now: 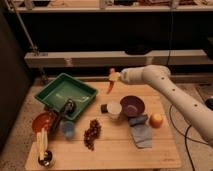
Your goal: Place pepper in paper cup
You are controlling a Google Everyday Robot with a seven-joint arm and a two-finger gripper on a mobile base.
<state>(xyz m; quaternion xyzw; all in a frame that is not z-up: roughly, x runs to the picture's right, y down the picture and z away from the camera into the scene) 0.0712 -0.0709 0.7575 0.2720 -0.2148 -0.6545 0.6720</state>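
My gripper [113,76] hangs over the table's far side, just right of the green tray, and is shut on the pepper [109,85]. The pepper is slim and orange-red and hangs down from the fingers in the air. The paper cup [114,109] is small, white and upright on the table, below the pepper and closer to the camera. The pepper is above the cup's height and apart from it.
A purple bowl [133,105] stands right of the cup, with an orange fruit [156,120] to its right and a blue cloth [141,133] in front. A green tray [65,93] sits at the left, with dark grapes [92,133], a light blue cup [67,129] and a red bowl [42,121] in front.
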